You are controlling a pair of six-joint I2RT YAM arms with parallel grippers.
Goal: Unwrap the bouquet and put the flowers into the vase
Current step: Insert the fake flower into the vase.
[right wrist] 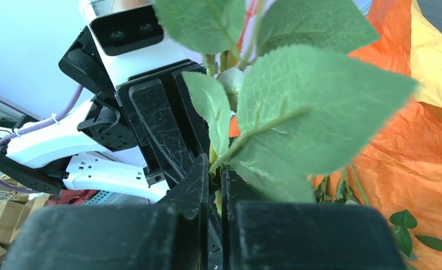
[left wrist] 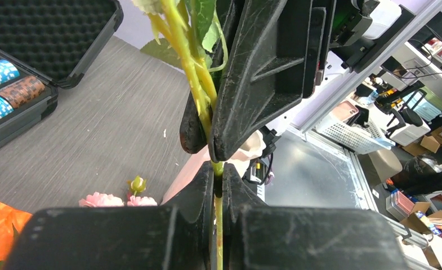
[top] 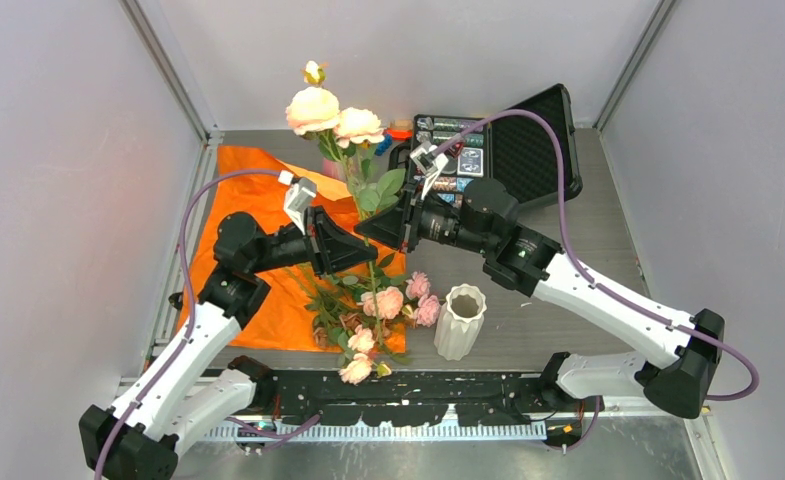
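Observation:
The bouquet is undone: its orange paper (top: 258, 200) lies spread on the table, with several loose pink and peach flowers (top: 388, 300) on its right edge. A stem with two peach roses (top: 313, 108) and green leaves (right wrist: 320, 101) is held upright above the paper. My left gripper (top: 368, 255) (left wrist: 217, 174) is shut on the green stem (left wrist: 193, 73). My right gripper (top: 363, 228) (right wrist: 214, 169) is shut on the same stem just above it, fingertip to fingertip. The white ribbed vase (top: 460, 320) stands empty to the right of the lying flowers.
An open black case (top: 498, 150) with poker chips sits at the back right, behind my right arm. Grey walls close in the table on the left, back and right. The arms' base rail (top: 408, 390) runs along the near edge.

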